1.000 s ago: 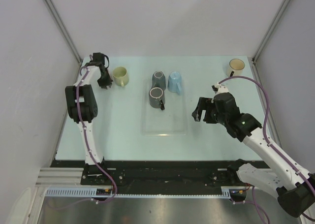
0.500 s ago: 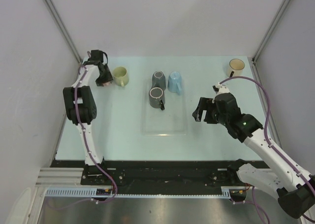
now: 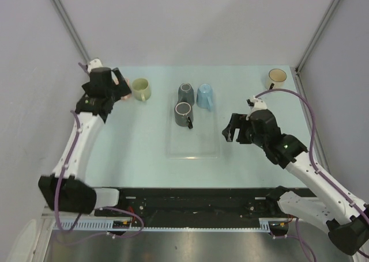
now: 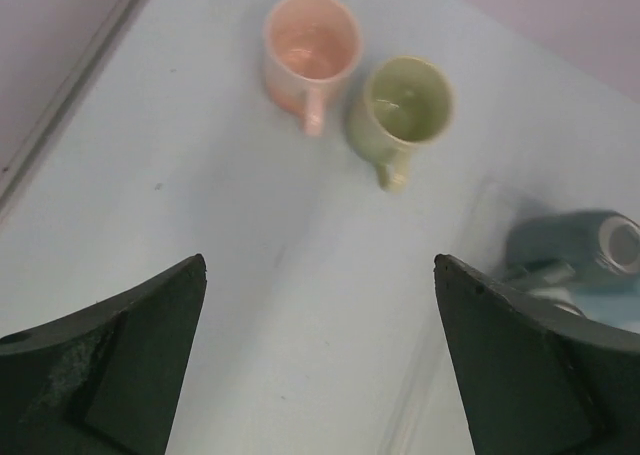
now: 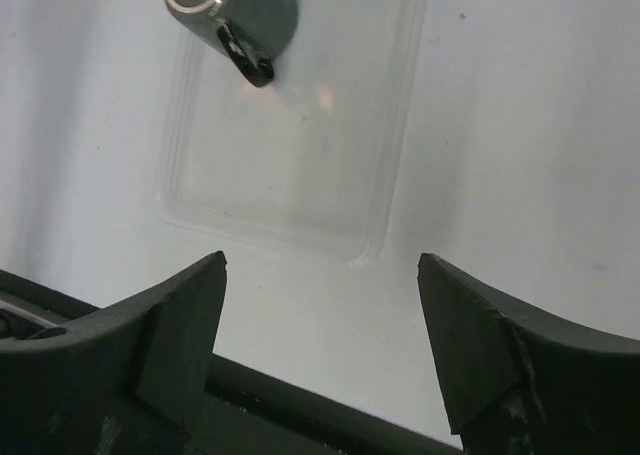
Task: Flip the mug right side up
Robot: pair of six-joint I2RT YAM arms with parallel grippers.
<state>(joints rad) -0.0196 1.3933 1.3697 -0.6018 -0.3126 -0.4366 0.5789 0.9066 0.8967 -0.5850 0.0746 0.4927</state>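
Claws first: my right claw [image 5: 320,263] is spread wide with nothing between its fingers, hovering just beside the tray's right edge. My left claw [image 4: 320,265] is equally wide and empty, off at the far left. The dark grey ceramic mug with a black loop handle [image 5: 232,5] is what I take to be my job. It stands on the clear shallow plastic tray [image 5: 300,175] at mid-table, its pale-ringed foot apparently upward and its handle pointing towards me. I judge my right claw waits open there so it can reach in and grip that mug. Behind it on the same tray sit a second dark grey mug [image 3: 185,92] and a pale blue mug [image 3: 204,95], seemingly inverted too. Off the tray, a pale green mug [image 4: 400,110] and a pink mug [image 4: 310,53] stand mouth-up side by side below my left claw — finished ones, I would guess. A cream mug [image 3: 277,76] sits upright in the far right corner. No label or lettering shows on anything
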